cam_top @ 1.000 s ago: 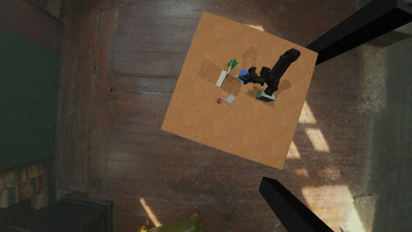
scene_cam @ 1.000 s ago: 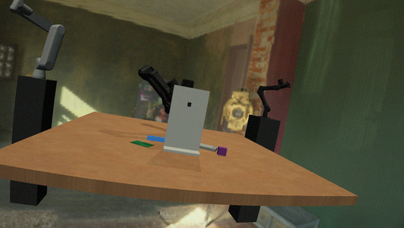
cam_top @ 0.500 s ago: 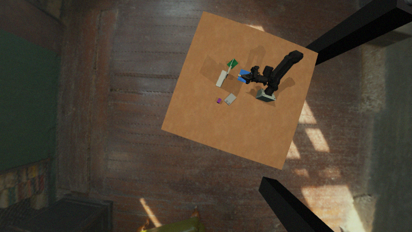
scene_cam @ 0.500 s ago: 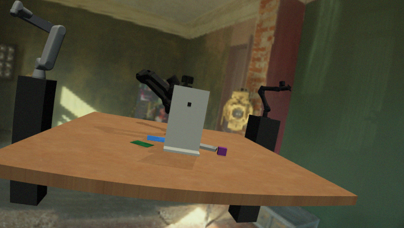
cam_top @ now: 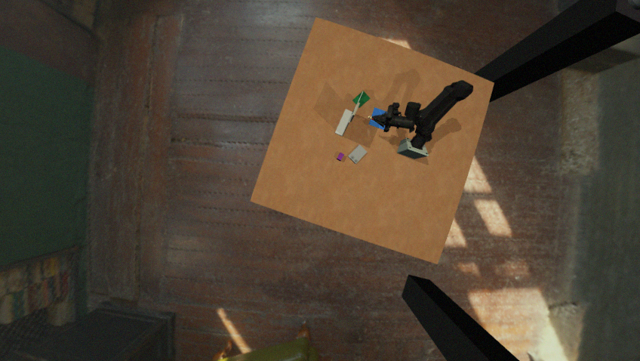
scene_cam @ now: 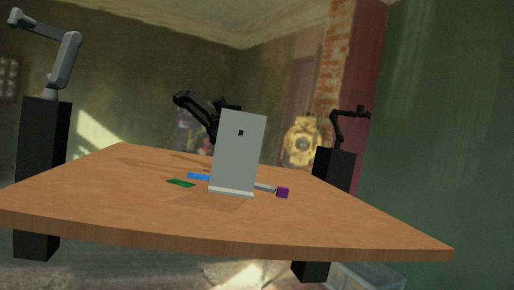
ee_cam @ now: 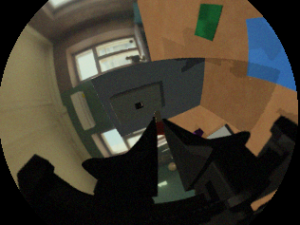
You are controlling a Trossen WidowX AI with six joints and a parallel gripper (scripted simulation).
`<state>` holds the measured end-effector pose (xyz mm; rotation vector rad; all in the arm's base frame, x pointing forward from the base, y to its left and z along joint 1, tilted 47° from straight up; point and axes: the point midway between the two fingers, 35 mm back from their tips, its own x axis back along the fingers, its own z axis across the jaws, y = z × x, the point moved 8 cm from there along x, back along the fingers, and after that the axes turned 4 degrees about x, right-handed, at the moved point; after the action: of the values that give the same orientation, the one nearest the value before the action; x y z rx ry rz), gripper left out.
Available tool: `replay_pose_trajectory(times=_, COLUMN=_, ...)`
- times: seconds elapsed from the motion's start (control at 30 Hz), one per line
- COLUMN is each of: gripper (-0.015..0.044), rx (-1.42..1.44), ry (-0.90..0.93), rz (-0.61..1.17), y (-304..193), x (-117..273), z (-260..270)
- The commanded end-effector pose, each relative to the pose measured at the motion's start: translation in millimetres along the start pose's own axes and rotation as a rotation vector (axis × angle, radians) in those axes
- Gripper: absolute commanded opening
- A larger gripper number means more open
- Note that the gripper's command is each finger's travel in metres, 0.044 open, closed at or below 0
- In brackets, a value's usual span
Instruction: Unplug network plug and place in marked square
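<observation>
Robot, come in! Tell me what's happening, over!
Gripper shut on plug. Plug out of the panel, above the blue square. Nothing in the way.

Dim room; sun patches on floor (cam_top: 488, 215), soft arm shadow on table (cam_top: 358, 215), wrist view fisheye-warped, blurred, black-vignetted at edges.
</observation>
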<state>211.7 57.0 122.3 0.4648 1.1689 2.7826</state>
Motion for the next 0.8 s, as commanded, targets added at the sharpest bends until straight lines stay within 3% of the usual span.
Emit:
replay_pose_trajectory(times=0.0, gripper=0.0000, rx=-0.049, ry=-0.085, rz=-0.048, y=8.1, x=-2.4, z=-8.3)
replay_pose_trajectory(times=0.77, gripper=0.0000, rx=-0.244, ry=-0.594, rz=-0.398, y=48.5, x=8.2, z=-72.2)
